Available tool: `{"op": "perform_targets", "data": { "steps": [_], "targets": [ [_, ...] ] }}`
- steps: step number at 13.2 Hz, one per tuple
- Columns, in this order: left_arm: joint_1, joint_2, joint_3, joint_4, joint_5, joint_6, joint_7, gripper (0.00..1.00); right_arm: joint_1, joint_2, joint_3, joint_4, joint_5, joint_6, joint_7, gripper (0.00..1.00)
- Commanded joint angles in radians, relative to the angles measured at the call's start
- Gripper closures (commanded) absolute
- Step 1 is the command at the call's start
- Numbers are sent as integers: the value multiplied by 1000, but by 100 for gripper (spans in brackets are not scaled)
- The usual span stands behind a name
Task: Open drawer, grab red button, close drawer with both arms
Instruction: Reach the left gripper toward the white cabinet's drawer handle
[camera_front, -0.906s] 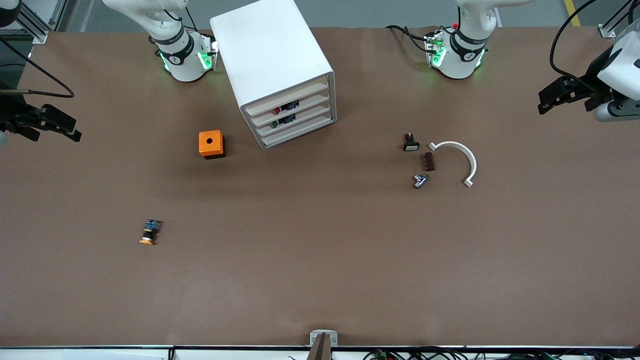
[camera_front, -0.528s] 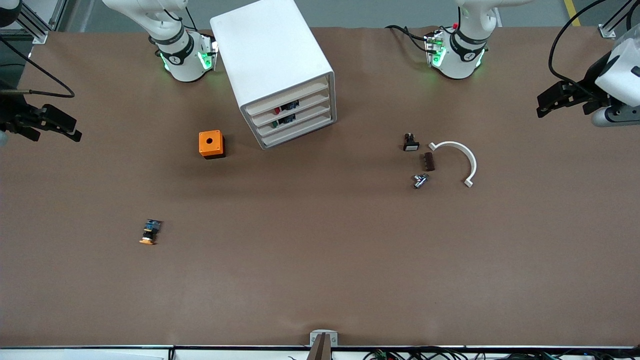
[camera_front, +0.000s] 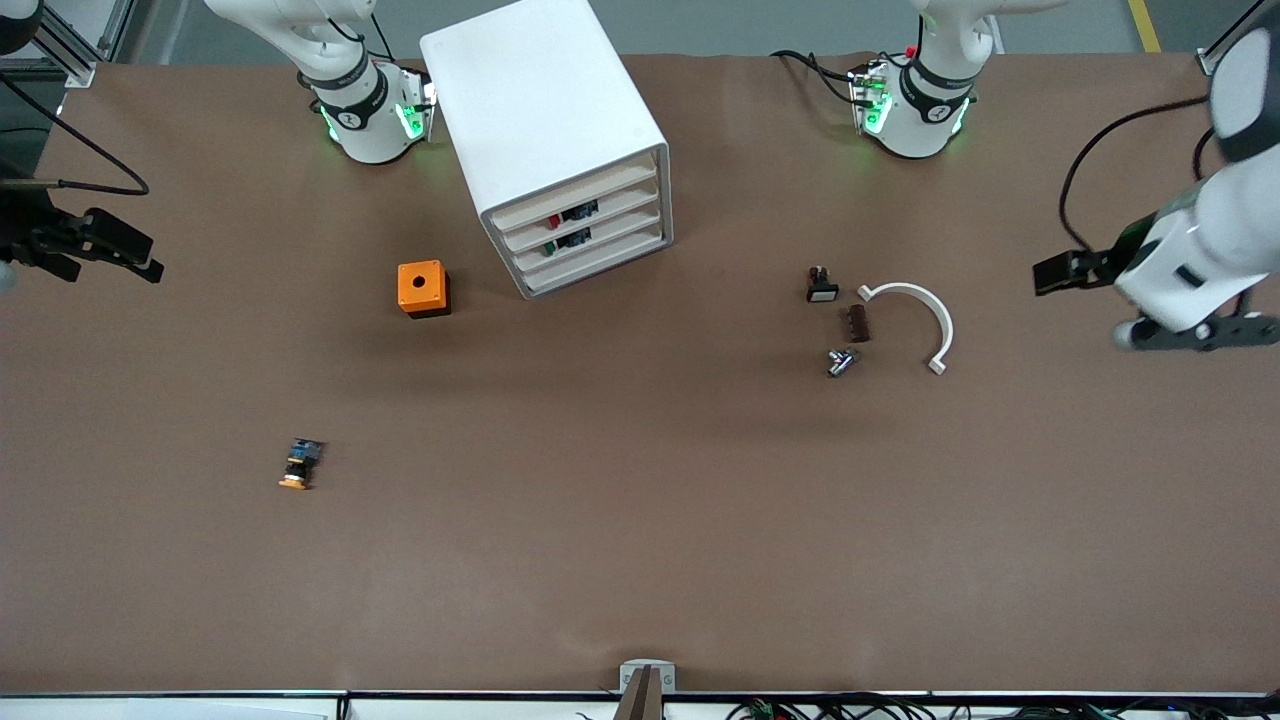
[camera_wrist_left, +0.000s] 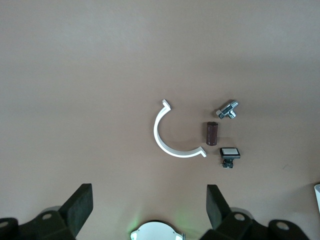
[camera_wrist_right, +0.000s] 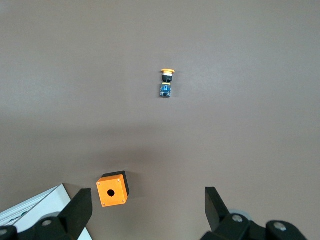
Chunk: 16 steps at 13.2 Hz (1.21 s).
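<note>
— While the right gripper (camera_front: 140, 258) hangs with jaws spread over the table edge at the right arm's end, waiting, has anything moved?

— Only the left arm. The left gripper (camera_front: 1052, 274), jaws also wide and empty, has swung in from the table edge at its end toward the curved white piece (camera_front: 925, 305) and the small parts beside it. I'd judge it is starting its reach for something there.

— And the drawer (camera_front: 610, 216)?

— Shut, second from the top. The button (camera_front: 553, 220) lies inside it, its red cap peeking over the front. Nothing of the task is done yet.

— What do the wrist views add?

— The right one shows the orange box (camera_wrist_right: 112, 190), the orange-capped button (camera_wrist_right: 166, 82) and a corner of the cabinet, but no red button. The left one shows only the white piece and the small parts.
</note>
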Motion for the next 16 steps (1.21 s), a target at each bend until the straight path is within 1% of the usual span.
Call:
{"op": "perform_targets", "data": {
  "steps": [1, 3, 5, 7, 9, 11, 12, 14, 16],
  "targets": [
    [-38, 108, -8, 51, 7, -14, -133, 0, 12, -10, -9, -4, -11, -11, -4, 0],
    [-78, 158, -11, 61, 5, -14, -287, 0, 12, -8, -11, -4, -15, -8, -13, 0],
    [-133, 219, -11, 93, 3, -14, -399, 0, 15, -1, -9, -4, -57, -4, -15, 0],
    [-176, 278, -13, 101, -41, -13, -531, 0, 15, 4, -11, -4, -60, -8, -15, 0],
    [-231, 336, -11, 116, -98, 19, -719, 0, 13, 6, -9, -4, -58, -5, -16, 0],
    [-286, 381, -12, 129, -119, 47, -917, 0, 10, 3, -9, -4, -16, -11, -5, 0],
    [-315, 402, -13, 132, -138, 58, -1014, 0, 6, 1, -12, -2, 32, -13, -11, 0],
    [-361, 436, -11, 132, -208, 96, -1205, 0, 13, -1, -26, -2, 44, -27, -7, 0],
    [-397, 465, -13, 132, -311, 147, -1409, 0, 19, -4, -26, -4, 41, -34, 4, 0]
  ]
}}
